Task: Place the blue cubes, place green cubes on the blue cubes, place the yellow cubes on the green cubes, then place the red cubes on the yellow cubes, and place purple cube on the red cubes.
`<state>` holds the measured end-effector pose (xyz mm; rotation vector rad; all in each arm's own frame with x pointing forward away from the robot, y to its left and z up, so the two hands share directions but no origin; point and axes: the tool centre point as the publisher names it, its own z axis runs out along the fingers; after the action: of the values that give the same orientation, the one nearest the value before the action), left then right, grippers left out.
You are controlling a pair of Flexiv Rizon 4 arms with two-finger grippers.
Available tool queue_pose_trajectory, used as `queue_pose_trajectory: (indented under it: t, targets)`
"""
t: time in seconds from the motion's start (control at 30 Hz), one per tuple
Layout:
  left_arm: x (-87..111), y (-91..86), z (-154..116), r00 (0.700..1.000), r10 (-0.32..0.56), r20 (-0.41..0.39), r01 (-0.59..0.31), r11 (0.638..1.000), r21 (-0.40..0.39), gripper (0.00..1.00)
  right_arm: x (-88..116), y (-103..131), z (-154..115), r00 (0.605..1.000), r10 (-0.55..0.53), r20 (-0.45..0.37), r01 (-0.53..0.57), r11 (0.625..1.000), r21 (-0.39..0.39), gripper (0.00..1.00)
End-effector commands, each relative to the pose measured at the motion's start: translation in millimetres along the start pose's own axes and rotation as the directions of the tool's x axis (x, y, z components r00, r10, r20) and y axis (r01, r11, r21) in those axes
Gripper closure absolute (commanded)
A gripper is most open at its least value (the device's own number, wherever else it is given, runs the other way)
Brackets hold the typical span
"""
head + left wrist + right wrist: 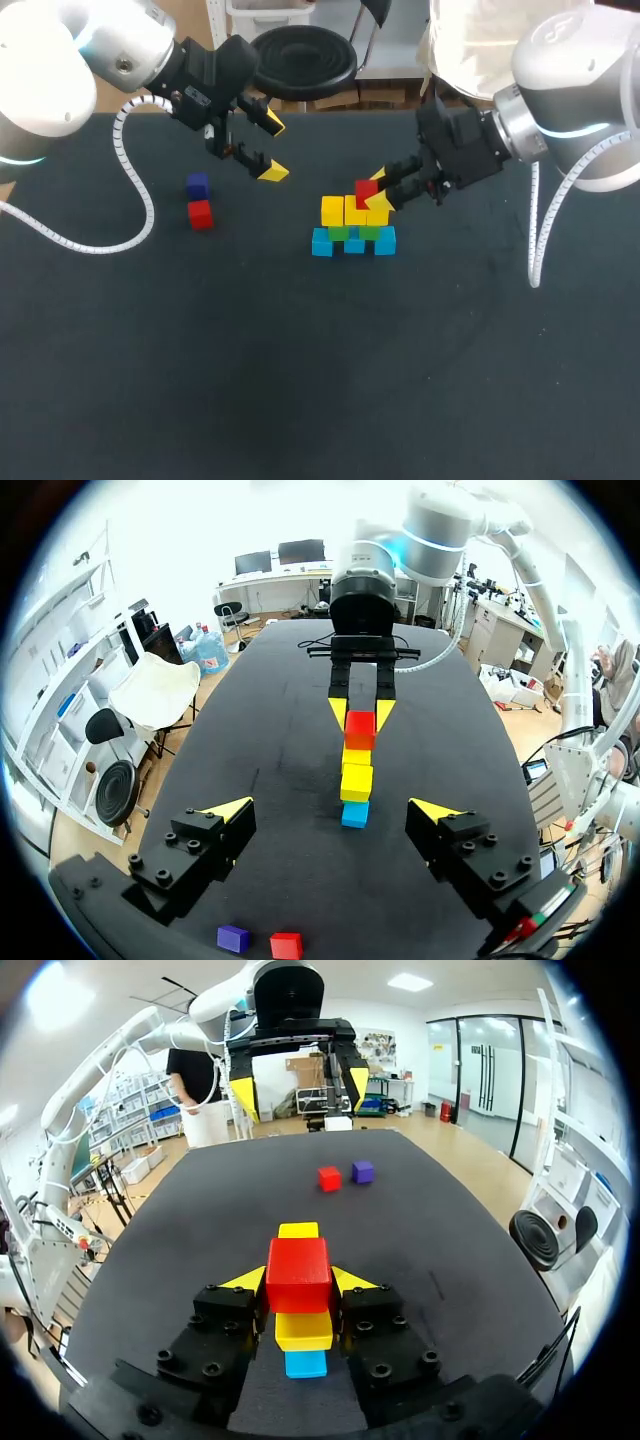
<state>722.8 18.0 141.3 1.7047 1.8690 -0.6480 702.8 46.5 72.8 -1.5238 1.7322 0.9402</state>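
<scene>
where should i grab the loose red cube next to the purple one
Come straight down and pinch the loose red cube on the two faces not facing the purple cube. It lies flat, with the purple cube close beside it, so those two sides are free.

Left pincer (272, 148) splayed, right pincer (373, 193) opening

Right gripper (376, 193) releasing a red cube (364, 189), stacked cubes (340, 213) sitting just under it, left gripper (268, 148) hanging spread wide, purple cube (197, 185) and loose red cube (201, 215) lying beside it.
</scene>
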Motion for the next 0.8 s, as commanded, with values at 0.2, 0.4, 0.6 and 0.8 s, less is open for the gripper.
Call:
queue_pose_trajectory:
  t: [0.2, 0.4, 0.6, 0.8]
  targets:
    - [1.1, 1.0, 0.1, 1.000, 0.003, 0.004, -0.003, 1.000, 0.002, 0.00, -1.5, 0.7, -0.7, 1.000, -0.004, 0.007, 0.004, 1.000, 0.004, 0.00]
    - [1.1, 1.0, 0.1, 1.000, 0.003, 0.004, -0.003, 1.000, 0.002, 0.00, -3.8, 2.3, -6.1, 1.000, -0.016, 0.010, 0.016, 1.000, 0.019, 0.00]
    - [1.1, 1.0, 0.1, 1.000, 0.003, 0.004, -0.003, 1.000, 0.002, 0.00, -5.2, 8.2, -18.4, 0.999, -0.034, 0.000, 0.034, 0.999, 0.030, 0.00]
    - [1.1, 1.0, 0.1, 1.000, 0.003, 0.004, -0.003, 1.000, 0.002, 0.00, -7.7, 15.2, -35.3, 0.997, -0.073, -0.026, 0.073, 0.997, 0.021, 0.00]
